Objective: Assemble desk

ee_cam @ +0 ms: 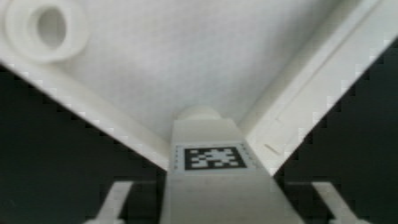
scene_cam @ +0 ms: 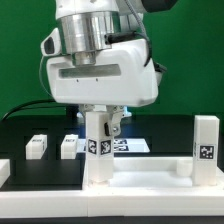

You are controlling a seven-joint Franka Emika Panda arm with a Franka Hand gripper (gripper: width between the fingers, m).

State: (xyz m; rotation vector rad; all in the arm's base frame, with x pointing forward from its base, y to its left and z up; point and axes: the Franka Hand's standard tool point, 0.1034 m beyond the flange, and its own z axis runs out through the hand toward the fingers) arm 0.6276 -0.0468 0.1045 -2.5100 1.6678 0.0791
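The desk top (scene_cam: 150, 176) lies flat on the table, a wide white rimmed panel. A square white leg (scene_cam: 99, 150) with marker tags stands upright at its near corner on the exterior view's left. A second tagged leg (scene_cam: 205, 146) stands upright at the right corner. My gripper (scene_cam: 102, 124) hangs straight down over the left leg. In the wrist view the leg (ee_cam: 217, 150) stands between my fingers (ee_cam: 121, 200), with a dark gap on each side. The gripper (ee_cam: 222, 202) is open around the leg. The desk top (ee_cam: 196, 70) shows a round screw hole (ee_cam: 45, 35).
Two loose white legs (scene_cam: 37, 146) (scene_cam: 68, 146) lie on the black table at the exterior view's left. The marker board (scene_cam: 132, 145) lies flat behind the gripped-side leg. The arm's big white body fills the upper middle of the exterior view.
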